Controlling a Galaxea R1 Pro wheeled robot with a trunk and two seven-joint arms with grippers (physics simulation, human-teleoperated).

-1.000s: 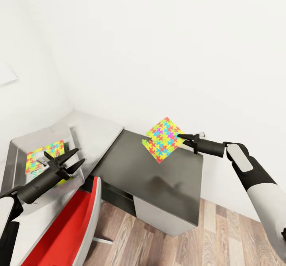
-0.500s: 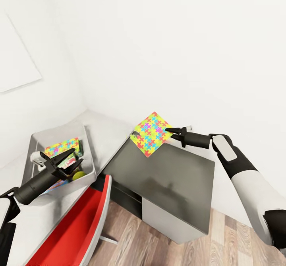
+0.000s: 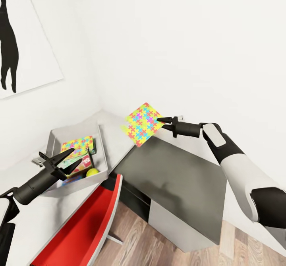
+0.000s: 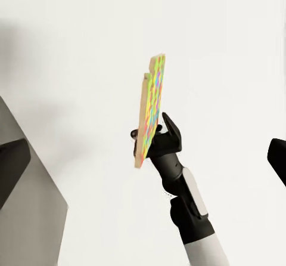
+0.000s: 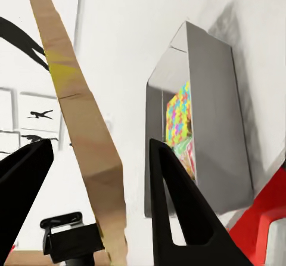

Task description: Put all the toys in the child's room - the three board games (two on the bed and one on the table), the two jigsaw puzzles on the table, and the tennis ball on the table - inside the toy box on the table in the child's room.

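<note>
I've got my right gripper (image 3: 160, 120) pinching the jigsaw puzzle (image 3: 142, 123) by its corner mid-frame, clear of the desk, headed for the toy box (image 3: 102, 154) lower left; left gripper (image 3: 73, 157) spread wide.

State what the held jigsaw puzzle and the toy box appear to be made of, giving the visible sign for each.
Jigsaw puzzle: probably stiff cardboard, since its plain brown back and thin edge appear in the right wrist view and it stays flat when gripped by one corner. Toy box: looks like smooth matte grey plastic or painted metal, with thin uniform walls.

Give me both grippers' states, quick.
Left gripper: open, empty.
Right gripper: shut on the thin multicoloured jagged-edged jigsaw puzzle sheet.
</note>
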